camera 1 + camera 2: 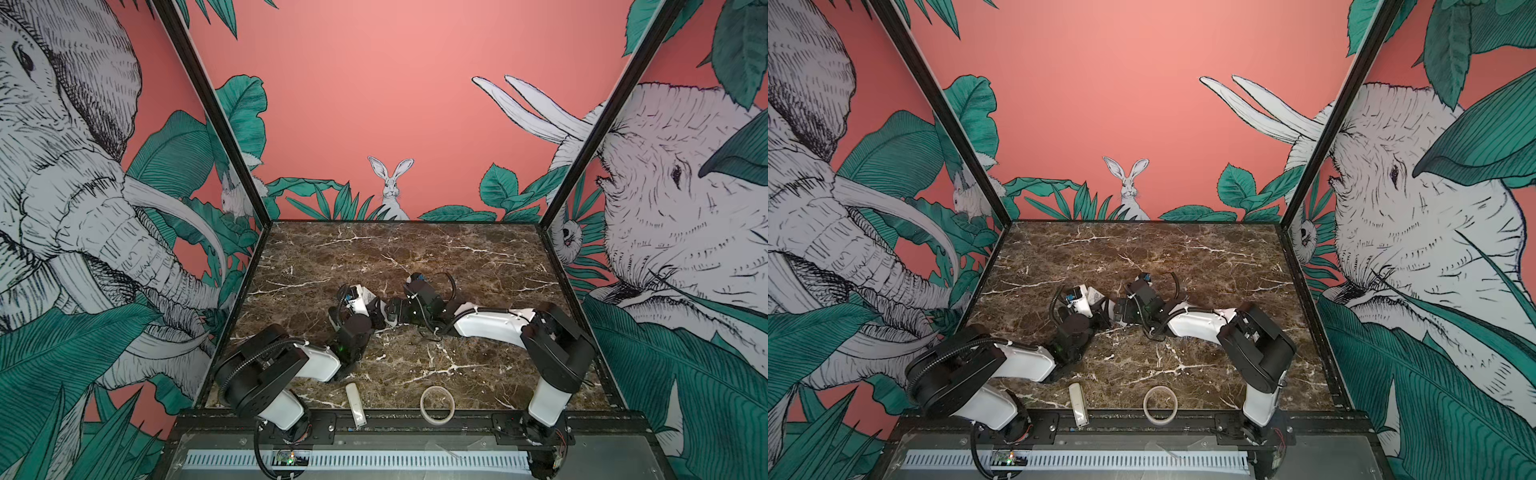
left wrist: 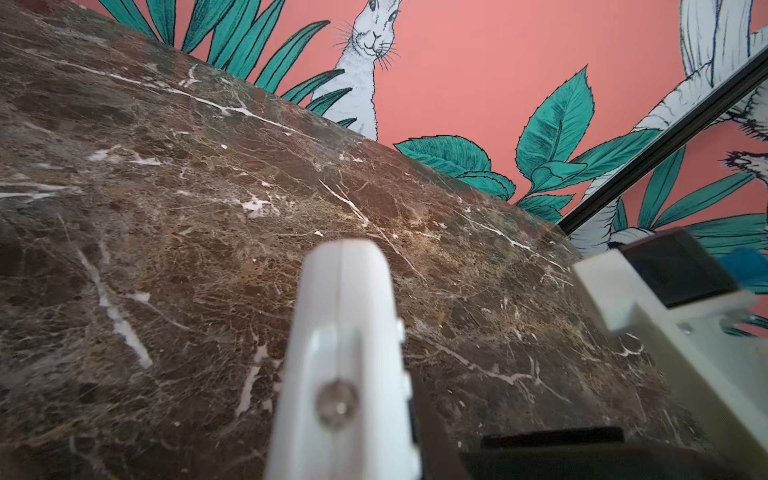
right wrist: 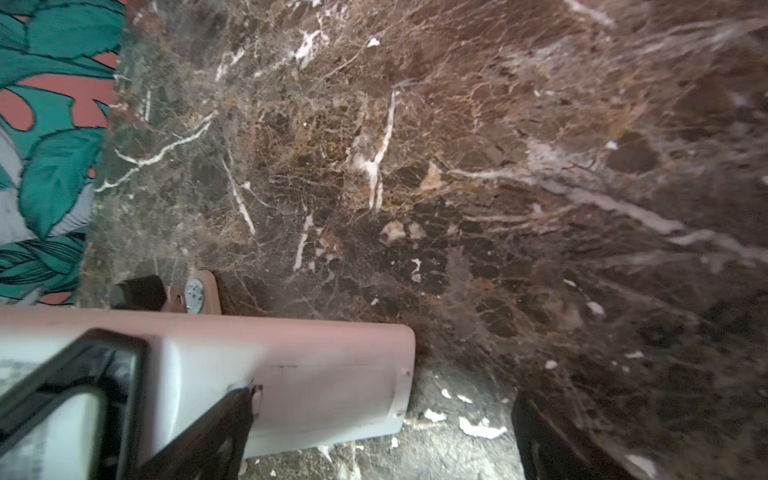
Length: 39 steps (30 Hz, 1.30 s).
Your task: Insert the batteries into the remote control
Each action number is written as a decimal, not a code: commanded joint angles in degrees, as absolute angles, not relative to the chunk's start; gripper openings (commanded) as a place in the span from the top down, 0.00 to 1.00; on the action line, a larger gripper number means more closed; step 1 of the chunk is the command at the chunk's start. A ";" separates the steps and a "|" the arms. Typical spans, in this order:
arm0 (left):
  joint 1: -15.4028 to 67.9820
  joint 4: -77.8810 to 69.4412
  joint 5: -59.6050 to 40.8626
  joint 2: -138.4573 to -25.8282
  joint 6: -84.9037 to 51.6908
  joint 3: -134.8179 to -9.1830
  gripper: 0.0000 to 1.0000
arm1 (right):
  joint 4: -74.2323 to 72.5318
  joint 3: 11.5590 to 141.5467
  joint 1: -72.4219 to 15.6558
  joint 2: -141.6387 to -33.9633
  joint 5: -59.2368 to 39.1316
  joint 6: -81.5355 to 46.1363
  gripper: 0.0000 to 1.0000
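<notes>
We see a brown marble table veined in white, walled by coral panels printed with elephants, a rabbit and green leaves. Mid-table the left fingers clamp the remote control, a smooth white plastic bar with a seam and what looks like a clear bulb at its rounded end. The right fingers stand spread wide beside it. A small cream remote and a tape ring lie at the near edge.

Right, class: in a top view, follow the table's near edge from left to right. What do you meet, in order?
In order: left arm's base → white stick → tape ring → right arm's base.
</notes>
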<state>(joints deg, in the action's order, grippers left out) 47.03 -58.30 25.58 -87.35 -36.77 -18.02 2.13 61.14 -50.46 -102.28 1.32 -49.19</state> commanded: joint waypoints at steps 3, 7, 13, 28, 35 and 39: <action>50.71 -43.27 16.44 -89.87 -30.15 -17.05 1.00 | 26.51 63.30 -53.33 -109.10 5.76 -41.97 0.01; 50.97 -43.04 16.54 -89.86 -29.89 -17.26 1.00 | 31.57 66.63 -53.12 -109.60 8.46 -39.39 0.01; 51.68 -41.80 16.65 -89.82 -29.05 -18.23 1.00 | 37.88 71.29 -52.73 -109.58 12.13 -35.88 0.01; 51.77 -40.55 15.12 -90.78 -28.04 -19.96 1.00 | 46.07 79.59 -51.68 -109.05 19.70 -26.51 0.01; 51.86 -39.66 14.76 -91.39 -27.69 -20.99 1.00 | 48.83 82.16 -51.51 -109.16 22.49 -24.20 0.01; 51.87 -39.54 14.79 -91.48 -27.79 -21.13 1.00 | 48.92 82.40 -51.17 -108.57 22.52 -23.84 0.00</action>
<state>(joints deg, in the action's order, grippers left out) 50.13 -53.82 20.29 -88.25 -28.58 -23.18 41.10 83.57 -51.90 -106.13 19.16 -26.22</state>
